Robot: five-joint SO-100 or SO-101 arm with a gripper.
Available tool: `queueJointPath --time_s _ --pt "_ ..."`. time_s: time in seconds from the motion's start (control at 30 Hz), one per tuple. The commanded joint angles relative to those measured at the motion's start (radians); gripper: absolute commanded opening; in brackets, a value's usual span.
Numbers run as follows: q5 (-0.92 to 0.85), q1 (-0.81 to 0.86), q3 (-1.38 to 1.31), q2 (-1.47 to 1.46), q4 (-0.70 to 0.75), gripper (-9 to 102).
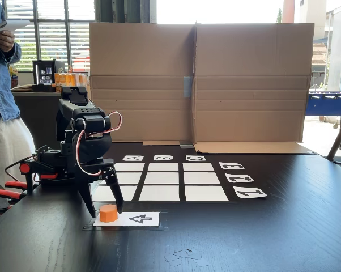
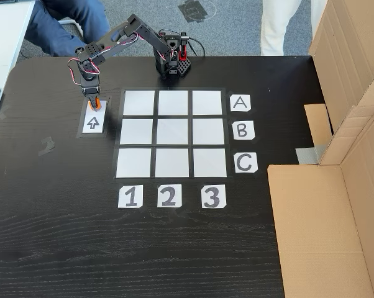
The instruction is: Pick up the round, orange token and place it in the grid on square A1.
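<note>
The orange token (image 1: 108,213) stands on the white arrow card (image 1: 141,219) near the table's front in a fixed view. My gripper (image 1: 107,211) hangs straight down over it, open, one black finger on each side with small gaps showing. From above, the gripper (image 2: 94,105) covers most of the token (image 2: 96,106), left of the grid (image 2: 171,133). Square A1 (image 2: 138,103) is the grid's top-left square there. In the side view, square A1 (image 1: 127,194) is the near-left one, just behind the gripper and partly hidden by a finger.
The arm's base (image 2: 172,62) sits at the table's far edge. Letter labels (image 2: 239,103) and number labels (image 2: 168,196) flank the grid. A cardboard wall (image 1: 199,79) closes one side. A person (image 1: 3,90) stands beside the table near the base.
</note>
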Motion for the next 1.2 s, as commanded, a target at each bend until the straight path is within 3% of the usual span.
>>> queueJointPath --time_s 0.0,0.53,0.83,1.17 --pt "-0.008 -0.006 -0.015 0.008 -0.006 20" --pt "0.0 -0.008 -0.032 0.054 0.02 13" --pt "-0.006 -0.014 -0.034 0.242 0.11 13" --pt "-0.011 -0.083 0.221 0.535 0.12 13"
